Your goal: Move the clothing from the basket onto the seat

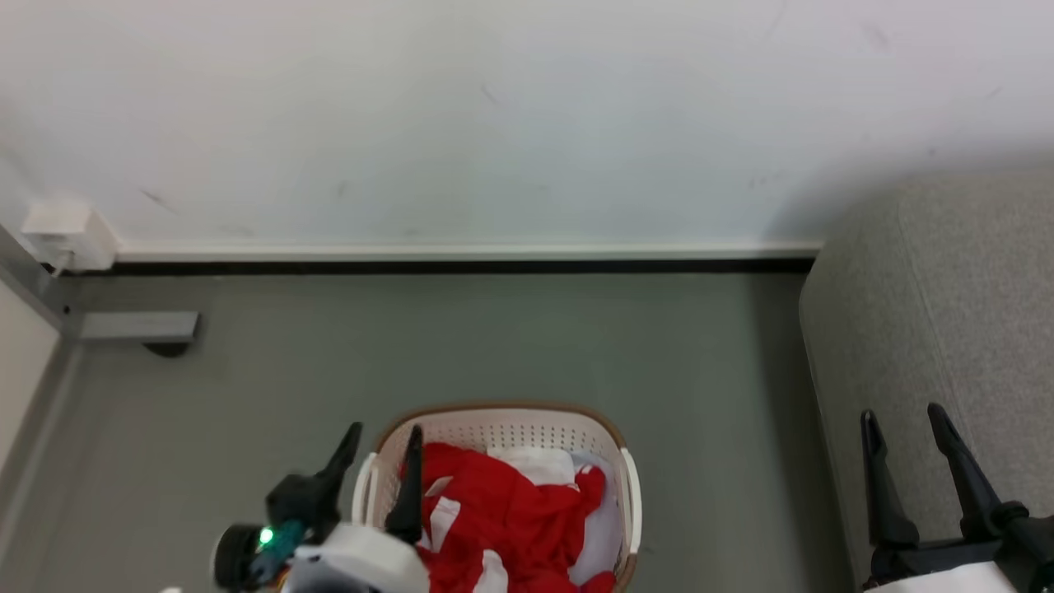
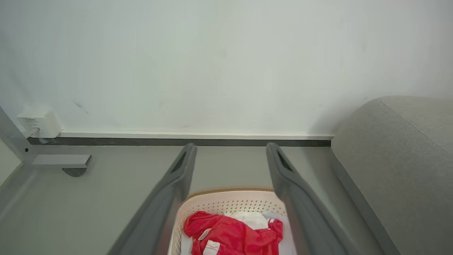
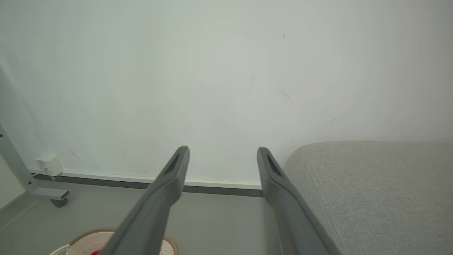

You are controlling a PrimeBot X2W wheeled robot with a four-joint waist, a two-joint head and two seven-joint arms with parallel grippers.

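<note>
Obs., standing beside the rig:

- Cream-white oval perforated plastic laundry basket with a brown rim band (image 1: pixel 504 409) stands on the grey floor (image 1: pixel 494 338). It is well back from the floor's wall-side edge, where a black-and-white skirting strip (image 1: pixel 461 259) runs.
- Soft bright red clothing with white panels (image 1: pixel 502 515) lies bunched inside the basket, heaped toward its left side. A pale white fabric (image 1: pixel 535 463) shows behind and to the right of it (same basket, under the red).
- Large grey woven-fabric upholstered seat with rounded edges (image 1: pixel 947 313) sits to the basket's right, with a strip of bare floor between them. Nothing red lies on the part of the seat I can see.
- Left gripper (image 1: pixel 384 430): dark fingers spread wide, nothing between them. It hangs over the basket's left rim, one finger inside the rim line above the red cloth, the other outside the left handle. Contact with the cloth: cannot tell.
- Right gripper (image 1: pixel 902 413): fingers likewise spread apart and empty, poised over the seat's front-left edge.
- Small white box (image 1: pixel 62 226) on the wall (image 1: pixel 494 123), far left, near the floor's corner.
</note>
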